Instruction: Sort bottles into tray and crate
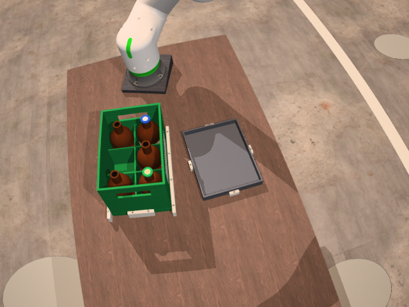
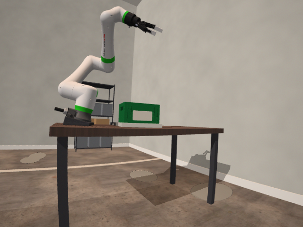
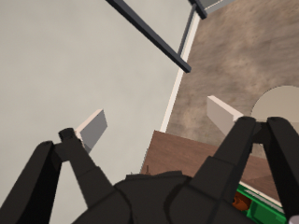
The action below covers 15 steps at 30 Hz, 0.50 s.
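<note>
The green crate (image 1: 140, 201) (image 2: 126, 114) stands level on the table and holds several brown bottles. A blue-capped bottle (image 1: 147, 132) is in its far right compartment, and a green-capped bottle (image 1: 149, 181) in its near right one. Open bottles stand far left (image 1: 121, 137), middle right (image 1: 148, 157) and near left (image 1: 119, 183); the middle left compartment is empty. The dark grey tray (image 1: 224, 162) lies level and empty right of the crate. My gripper (image 2: 157, 31) (image 3: 154, 112) is open and empty, high above the crate, its fingers pointing outward and slightly down.
White blocks (image 1: 141, 213) (image 1: 170, 171) sit on the wooden table (image 1: 238, 241) against the crate's sides. Small white blocks (image 1: 234, 192) (image 1: 190, 165) border the tray. The arm's base (image 1: 145, 84) stands at the table's far end. A shelf rack (image 2: 113, 97) is behind the table.
</note>
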Each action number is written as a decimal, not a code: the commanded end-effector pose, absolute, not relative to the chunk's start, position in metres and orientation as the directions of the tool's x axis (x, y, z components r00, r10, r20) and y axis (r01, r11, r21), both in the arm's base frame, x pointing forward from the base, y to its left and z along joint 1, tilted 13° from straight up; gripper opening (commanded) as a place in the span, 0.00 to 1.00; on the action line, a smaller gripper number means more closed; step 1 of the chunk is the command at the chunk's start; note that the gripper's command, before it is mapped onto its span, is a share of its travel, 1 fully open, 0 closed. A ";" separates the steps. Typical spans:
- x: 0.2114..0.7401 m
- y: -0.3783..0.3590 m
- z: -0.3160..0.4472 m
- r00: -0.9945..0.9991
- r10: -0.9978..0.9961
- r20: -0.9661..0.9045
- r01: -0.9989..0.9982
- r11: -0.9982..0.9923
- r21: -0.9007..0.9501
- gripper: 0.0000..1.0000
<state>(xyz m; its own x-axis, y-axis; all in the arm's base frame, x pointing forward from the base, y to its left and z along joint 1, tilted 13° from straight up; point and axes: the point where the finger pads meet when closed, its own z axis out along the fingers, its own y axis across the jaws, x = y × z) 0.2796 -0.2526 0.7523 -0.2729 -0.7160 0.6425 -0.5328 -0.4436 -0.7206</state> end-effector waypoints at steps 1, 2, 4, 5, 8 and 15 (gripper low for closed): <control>0.275 -0.242 0.741 -0.253 -0.740 0.623 -0.565 -0.409 -0.716 1.00; 0.275 -0.240 0.738 -0.250 -0.745 0.618 -0.572 -0.402 -0.715 1.00; 0.275 -0.240 0.738 -0.250 -0.745 0.618 -0.572 -0.402 -0.715 1.00; 0.279 -0.243 0.740 -0.254 -0.742 0.621 -0.567 -0.406 -0.717 1.00; 0.279 -0.236 0.732 -0.243 -0.757 0.606 -0.588 -0.382 -0.713 1.00; 0.278 -0.222 0.714 -0.220 -0.791 0.571 -0.636 -0.327 -0.699 1.00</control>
